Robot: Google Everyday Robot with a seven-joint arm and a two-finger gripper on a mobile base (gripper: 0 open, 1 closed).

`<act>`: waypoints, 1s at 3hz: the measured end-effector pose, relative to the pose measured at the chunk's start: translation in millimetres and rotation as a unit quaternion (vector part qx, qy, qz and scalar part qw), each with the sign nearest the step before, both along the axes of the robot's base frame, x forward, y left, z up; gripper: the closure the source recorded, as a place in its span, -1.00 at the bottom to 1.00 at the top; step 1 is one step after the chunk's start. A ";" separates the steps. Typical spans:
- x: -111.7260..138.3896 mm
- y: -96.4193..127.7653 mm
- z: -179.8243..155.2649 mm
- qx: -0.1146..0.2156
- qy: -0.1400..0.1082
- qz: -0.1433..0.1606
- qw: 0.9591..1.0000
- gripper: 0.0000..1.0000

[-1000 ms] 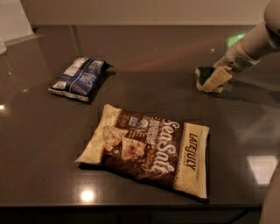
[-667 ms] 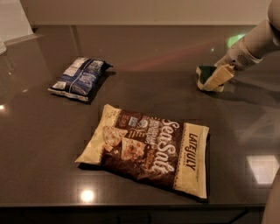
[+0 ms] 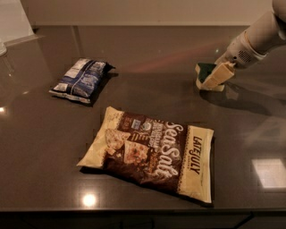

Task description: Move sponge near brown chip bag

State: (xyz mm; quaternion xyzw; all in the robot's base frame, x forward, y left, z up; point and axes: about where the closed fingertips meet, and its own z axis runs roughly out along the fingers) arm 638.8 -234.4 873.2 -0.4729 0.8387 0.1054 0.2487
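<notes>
The sponge (image 3: 205, 71), with a dark green top and pale yellow body, is held just above the dark counter at the far right. My gripper (image 3: 220, 75) comes in from the upper right on a white arm (image 3: 257, 38). It is shut on the sponge, and one cream finger (image 3: 219, 74) lies across the sponge's front side. The brown chip bag (image 3: 152, 152), with cream ends and "Sea Salt" lettering, lies flat in the near middle. It is well apart from the sponge, to the sponge's lower left.
A smaller dark blue and white bag (image 3: 82, 80) lies at the far left. The counter's front edge (image 3: 134, 210) runs along the bottom. A pale wall (image 3: 134, 11) borders the back.
</notes>
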 end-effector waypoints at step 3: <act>-65.4 91.7 20.0 0.056 0.050 0.090 0.993 1.00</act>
